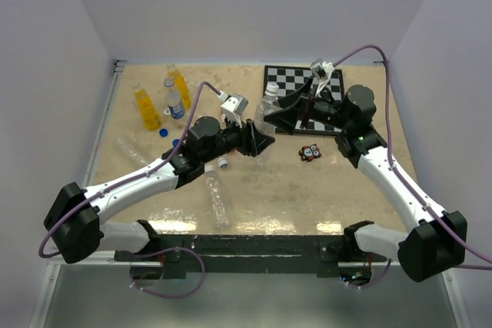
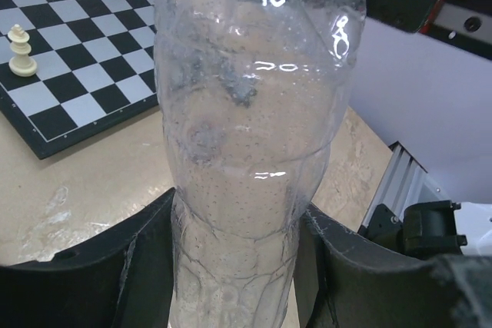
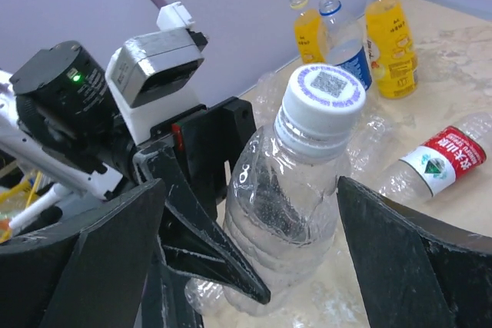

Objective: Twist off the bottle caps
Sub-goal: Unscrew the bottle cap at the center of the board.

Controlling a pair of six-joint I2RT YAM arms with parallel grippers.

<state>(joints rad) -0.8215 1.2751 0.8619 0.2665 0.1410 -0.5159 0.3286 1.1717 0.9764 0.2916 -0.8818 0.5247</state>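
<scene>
Pinching the crumpled clear bottle low on its body with the left fingers; flanking its white cap with the right fingers spread wide, above the counter near the chessboard. Likely light, soft, slippery; best gripped at the ribbed cap.

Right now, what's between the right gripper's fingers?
The top of the clear bottle, white cap on, touching neither finger; the left gripper holds its body. Right wrist view shows it.

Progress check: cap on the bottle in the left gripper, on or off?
On. The white cap sits on the neck of the clear bottle.
</scene>
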